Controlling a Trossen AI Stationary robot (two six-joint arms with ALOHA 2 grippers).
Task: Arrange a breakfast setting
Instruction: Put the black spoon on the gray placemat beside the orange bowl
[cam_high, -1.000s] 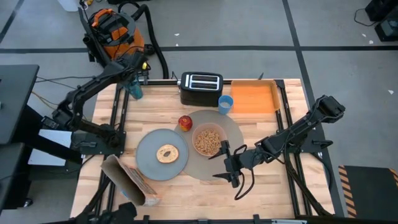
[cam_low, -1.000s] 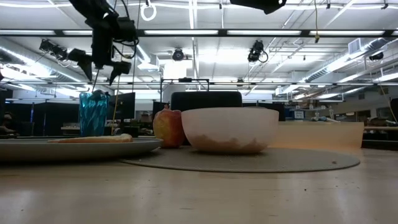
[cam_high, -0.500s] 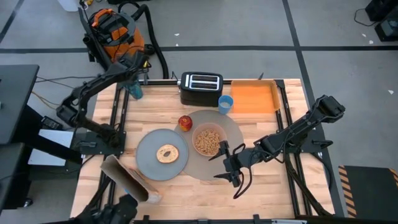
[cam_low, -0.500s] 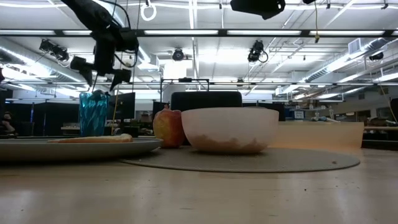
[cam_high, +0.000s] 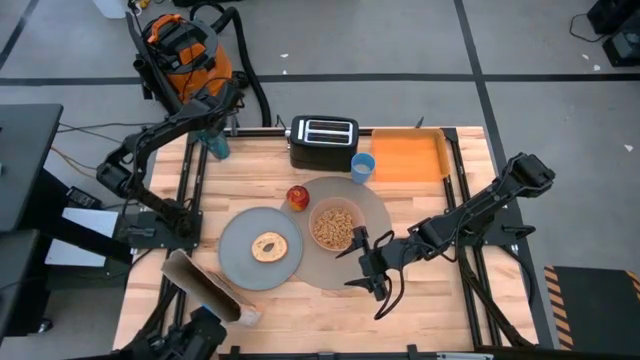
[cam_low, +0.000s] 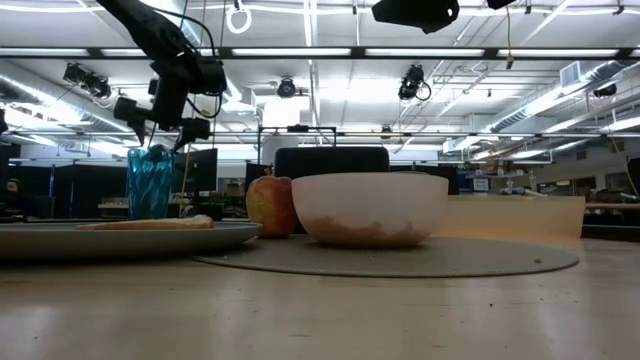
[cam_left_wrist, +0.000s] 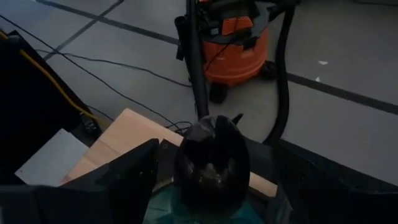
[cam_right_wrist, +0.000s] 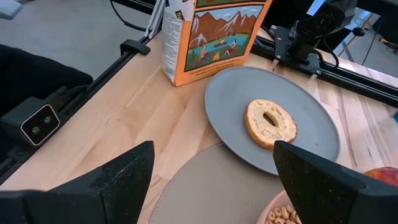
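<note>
Step in hand, most likely: fetching the tall teal faceted glass (cam_low: 150, 183) from the far left corner of the table. Left gripper (cam_low: 158, 135) directly above its rim, fingers spread wide on either side, nothing held. Next move, as a judgement: straight down around the glass, then a level close below the rim, keeping it upright.

Already laid out: large grey round mat (cam_high: 375, 215) in the middle, with the translucent pink bowl (cam_high: 336, 226) of cereal on it and the red apple (cam_high: 298, 196) at its far left edge. Smaller grey-blue plate (cam_high: 240, 255) just left of the mat, carrying the round bagel (cam_high: 270, 246). Small blue cup (cam_high: 363, 166) at the far edge of the mat, beside the black toaster (cam_high: 323, 141). No spoon to be seen.

Right gripper (cam_high: 368, 262) waiting at the near right of the mat, fingers wide apart, empty.

Against a second ago: left gripper lower and nearer the glass, elbow swung farther; right arm and dishes unmoved.
</note>
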